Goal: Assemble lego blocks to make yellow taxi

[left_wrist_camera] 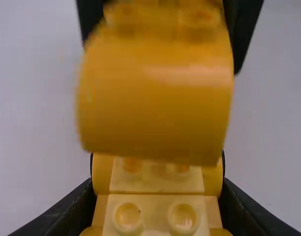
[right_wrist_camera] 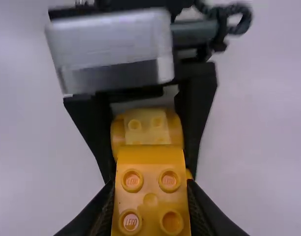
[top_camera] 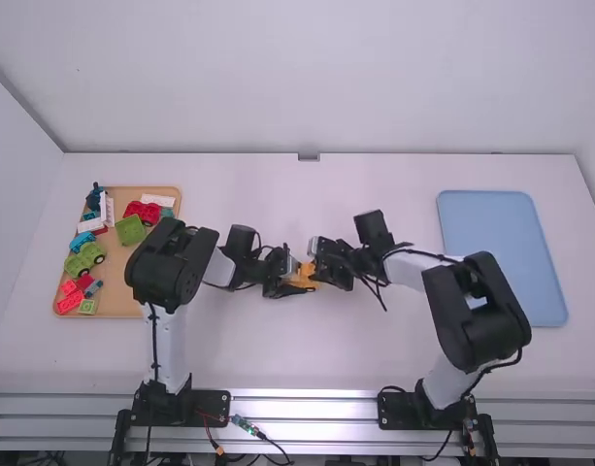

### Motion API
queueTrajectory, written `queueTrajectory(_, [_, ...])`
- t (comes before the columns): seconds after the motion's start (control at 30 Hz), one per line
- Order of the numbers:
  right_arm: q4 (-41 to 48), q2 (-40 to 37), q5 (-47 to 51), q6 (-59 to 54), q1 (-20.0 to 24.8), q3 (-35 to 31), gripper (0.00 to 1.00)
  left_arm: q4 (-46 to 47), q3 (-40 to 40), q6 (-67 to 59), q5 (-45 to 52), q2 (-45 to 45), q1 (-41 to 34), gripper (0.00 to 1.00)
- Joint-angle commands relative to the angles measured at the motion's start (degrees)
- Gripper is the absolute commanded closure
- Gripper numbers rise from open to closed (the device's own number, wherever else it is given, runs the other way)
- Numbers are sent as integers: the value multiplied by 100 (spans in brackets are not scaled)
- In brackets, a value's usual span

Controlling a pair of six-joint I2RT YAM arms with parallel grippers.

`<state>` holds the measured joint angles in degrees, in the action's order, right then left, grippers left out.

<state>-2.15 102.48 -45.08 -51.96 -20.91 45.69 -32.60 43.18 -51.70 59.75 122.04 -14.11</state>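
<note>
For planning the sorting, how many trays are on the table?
2. A tan tray with lego pieces is at left in the high view; a blue tray is at right. The left arm covers part of the first, the right arm part of the second.

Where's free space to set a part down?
Table: beyond the grippers, between wooden tray and blue tray; also the near strip between the arms' bases. Blue tray's bare too. Crowded: the middle, where left gripper and right gripper meet at the yellow blocks, and the wooden tray, holding many pieces.
</note>
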Motion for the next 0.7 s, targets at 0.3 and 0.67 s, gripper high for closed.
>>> queueTrajectory(0.3, [190, 231, -9, -234, -282, 343, 100, 973, 240, -501, -479, 58, 11, 60])
queueTrajectory(0.67, [-256, 566, -192, -190, -345, 352, 100, 612, 39, -477, -474, 58, 11, 62])
